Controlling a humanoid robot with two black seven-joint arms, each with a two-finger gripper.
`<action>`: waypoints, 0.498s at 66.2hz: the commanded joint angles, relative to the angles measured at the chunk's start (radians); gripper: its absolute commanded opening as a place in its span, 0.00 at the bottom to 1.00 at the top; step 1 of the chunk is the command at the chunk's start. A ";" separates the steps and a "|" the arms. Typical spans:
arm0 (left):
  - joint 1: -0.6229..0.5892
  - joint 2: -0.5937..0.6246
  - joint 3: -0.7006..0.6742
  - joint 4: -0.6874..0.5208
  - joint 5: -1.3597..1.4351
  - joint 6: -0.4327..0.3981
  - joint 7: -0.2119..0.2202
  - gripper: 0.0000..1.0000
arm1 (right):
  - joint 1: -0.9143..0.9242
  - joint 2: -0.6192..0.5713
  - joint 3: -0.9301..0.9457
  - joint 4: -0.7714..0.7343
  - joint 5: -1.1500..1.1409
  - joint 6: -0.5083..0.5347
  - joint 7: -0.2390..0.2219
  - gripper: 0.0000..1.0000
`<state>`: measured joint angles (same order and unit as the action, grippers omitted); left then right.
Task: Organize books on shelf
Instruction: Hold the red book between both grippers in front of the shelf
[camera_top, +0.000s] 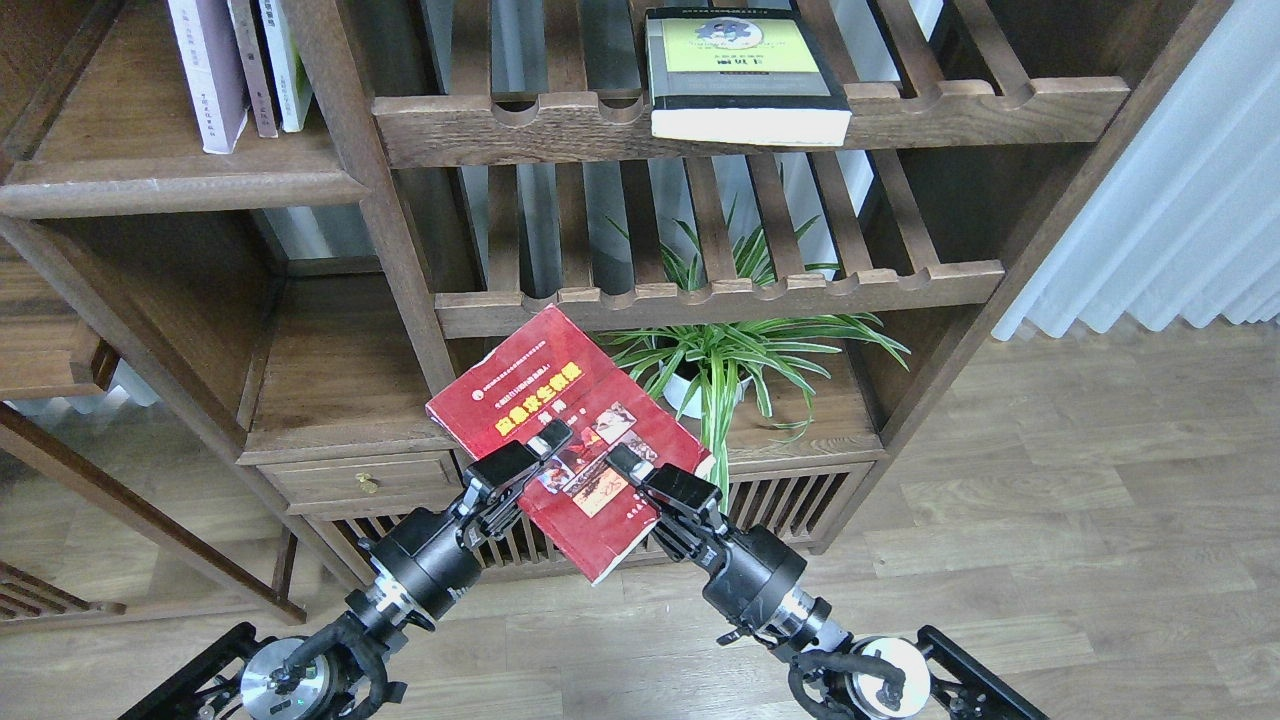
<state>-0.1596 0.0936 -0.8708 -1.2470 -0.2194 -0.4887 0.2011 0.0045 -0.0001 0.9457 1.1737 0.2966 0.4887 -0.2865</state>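
Note:
The red book (530, 385) with a yellow title is held tilted in the air in front of the lower cabinet. My left gripper (545, 447) is shut on its lower left edge. My right gripper (626, 463) is shut on its lower right edge. The pale lavender-white book (208, 75) stands upright on the solid dark-brown shelf (170, 185) at the upper left. The thick grey-black book (742, 75) with a yellow-green panel lies flat on the top slatted rack (500, 125), its front end past the rail.
Two more thin books (270, 65) stand beside the lavender one. A second slatted rack (720, 295) is below the first. A potted spider plant (720, 360) stands just right of the red book. A small drawer (365, 480) is at the lower left. A curtain (1180, 200) hangs at the right.

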 joint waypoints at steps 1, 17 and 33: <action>0.000 0.000 0.004 0.000 0.000 0.000 0.000 0.07 | 0.003 0.000 -0.001 0.000 -0.007 0.000 0.000 0.44; 0.000 0.000 0.006 0.000 0.000 0.000 0.000 0.07 | 0.003 0.000 0.001 0.000 -0.008 0.000 0.000 0.61; 0.002 0.001 0.006 -0.003 0.000 0.000 0.000 0.06 | 0.009 0.000 0.041 -0.009 -0.007 0.000 0.010 0.75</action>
<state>-0.1594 0.0935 -0.8630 -1.2473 -0.2193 -0.4887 0.2009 0.0100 0.0001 0.9630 1.1709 0.2883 0.4887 -0.2858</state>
